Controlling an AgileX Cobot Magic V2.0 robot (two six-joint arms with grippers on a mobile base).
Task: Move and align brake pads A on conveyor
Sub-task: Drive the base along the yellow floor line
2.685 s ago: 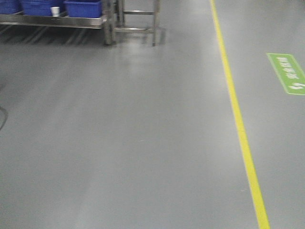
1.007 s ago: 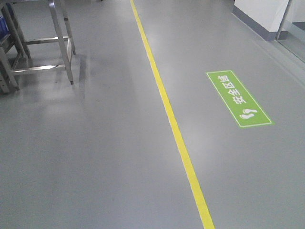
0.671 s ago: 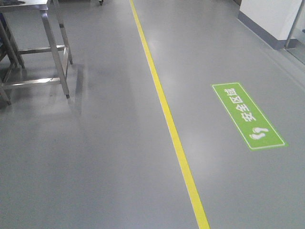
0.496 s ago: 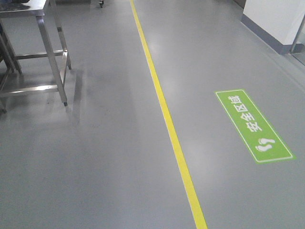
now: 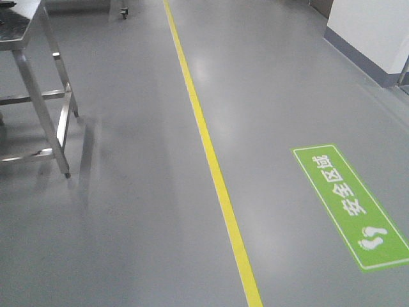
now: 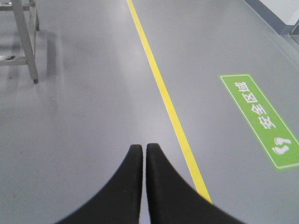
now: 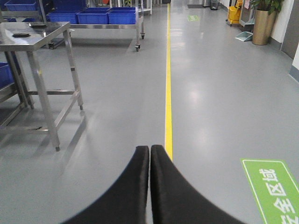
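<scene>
Our left gripper, jaws pressed together, empty, our right gripper likewise, yellow floor line between steel table and green floor marking, brake pads A and conveyor outside our views.

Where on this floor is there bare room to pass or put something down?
Bare grey floor lies between the stainless steel table and the yellow floor line, and between that line and the green rectangular floor sign. It is crowded at the far left, with the table's legs and the blue plastic bins behind it.
</scene>
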